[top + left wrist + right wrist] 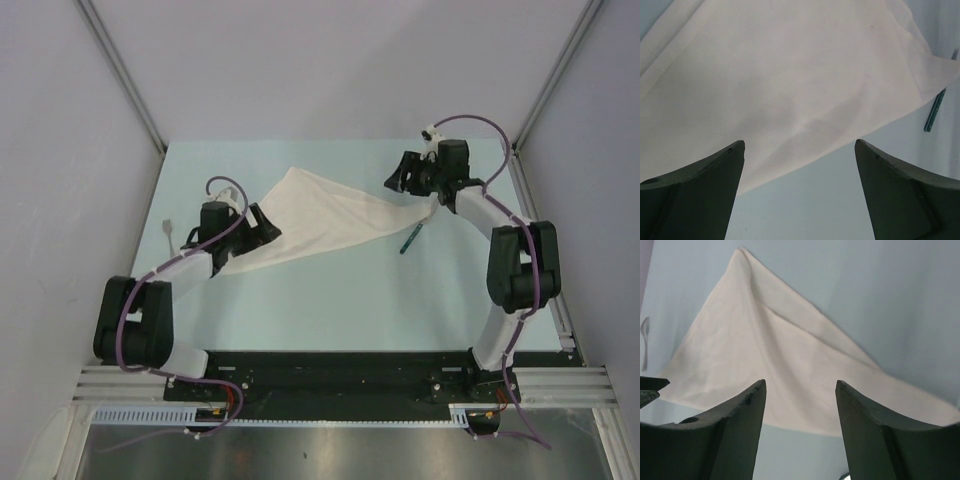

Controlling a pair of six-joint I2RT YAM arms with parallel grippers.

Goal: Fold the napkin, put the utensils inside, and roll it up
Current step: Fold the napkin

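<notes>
- Two hands over the counter (300,310), one at each end of the napkin (320,215).
- Napkin white and plain, folded into a long triangle, lying flat across the middle of the counter.
- Peak pointing to the far side, long edge slanting from the near left up to a thin tip on the right.
- Faint fold line visible in the right wrist view, running down from the peak.
- Left hand (262,228) low over the napkin's near left corner.
- Fingers spread about as wide as possible, with nothing gripped.
- Through the left wrist camera, only cloth and bare counter between the two dark fingers, the napkin's near edge crossing the gap.
- Right hand (400,176) beside the thin right tip, on its far side.
- Jaws clearly apart in its own camera, though less wide than the left pair, and holding nothing.
- Napkin spread out on the counter beyond the right fingers, its edge crossing the gap between them.
- Knife (410,240) slim, with a teal handle, partly under the right tip, mostly showing on the near side and slanted.
- Touching the cloth.
- Mostly outside the napkin, not wrapped in it.
- White utensil (168,232) near the counter's left edge, well apart from the napkin.
</notes>
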